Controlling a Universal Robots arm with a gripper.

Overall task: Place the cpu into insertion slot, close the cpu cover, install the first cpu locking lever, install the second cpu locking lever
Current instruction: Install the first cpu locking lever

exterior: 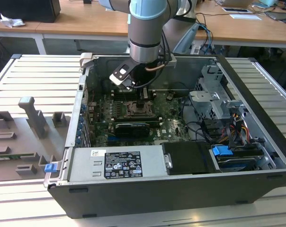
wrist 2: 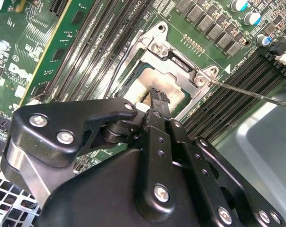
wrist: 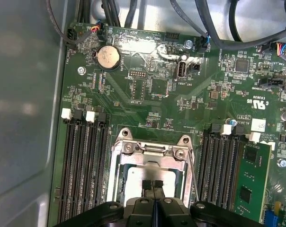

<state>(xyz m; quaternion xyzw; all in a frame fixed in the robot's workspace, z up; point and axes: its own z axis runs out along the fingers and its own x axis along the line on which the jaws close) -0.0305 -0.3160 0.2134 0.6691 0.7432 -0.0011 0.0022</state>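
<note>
Slatted metal bench (exterior: 34, 80), open pc case (exterior: 181, 189) on it. Pale silver square cpu (wrist: 133, 178) sits in the socket (exterior: 138, 108), shiny cover frame (wrist: 152, 160) down around it. Pincer (wrist: 152, 185) pinched narrow, empty, tips right over the chip.

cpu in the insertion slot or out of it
In. The cpu lies flat, pale face up, inside the insertion slot, framed by the silver cpu cover, in the first wrist view.

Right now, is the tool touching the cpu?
Cannot tell. In both wrist views the tool sits over the cpu; neither contact nor gap shows plainly.
</note>
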